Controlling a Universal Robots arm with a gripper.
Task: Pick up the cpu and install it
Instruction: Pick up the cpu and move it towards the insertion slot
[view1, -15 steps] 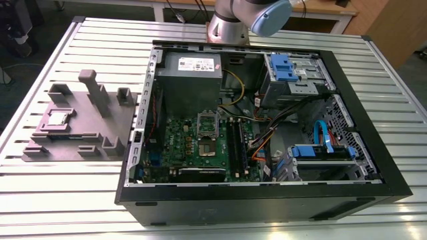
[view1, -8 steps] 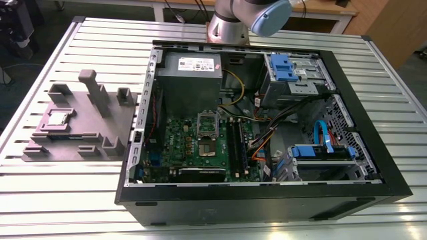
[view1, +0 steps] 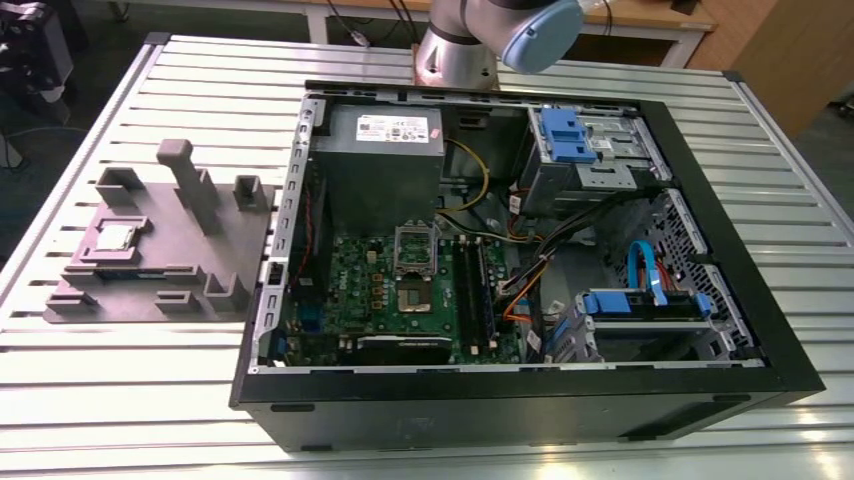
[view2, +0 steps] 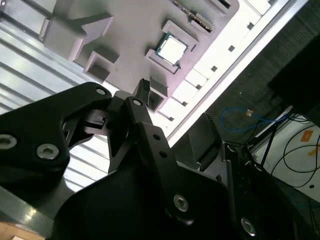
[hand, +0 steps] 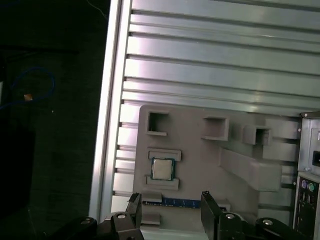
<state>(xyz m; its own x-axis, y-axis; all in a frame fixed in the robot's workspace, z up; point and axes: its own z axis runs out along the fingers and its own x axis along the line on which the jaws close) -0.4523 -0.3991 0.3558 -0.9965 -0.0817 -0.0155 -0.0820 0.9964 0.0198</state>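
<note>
The cpu (view1: 118, 237) is a small square chip with a shiny metal top. It lies flat in a recess of the grey moulded tray (view1: 200, 262) on the exterior view's left, and both wrist views show the cpu (hand: 161, 169) (view2: 170, 48) there too. My gripper (hand: 171, 207) hangs high above the tray, open, its two dark fingers (hand: 134, 204) apart with nothing between them. The gripper (view2: 175, 112) is well clear of the chip. On the green motherboard (view1: 367, 275) in the open computer case, the silver socket frame (view1: 415, 250) stands open.
The black computer case (view1: 534, 400) lies open on a slatted aluminium table (view1: 134, 380), with a power supply (view1: 380, 135), blue drive cages (view1: 574, 135) and loose cables (view1: 534, 270) inside. Upright posts (view1: 187, 185) rise from the tray. The arm's base (view1: 461, 50) stands behind the case.
</note>
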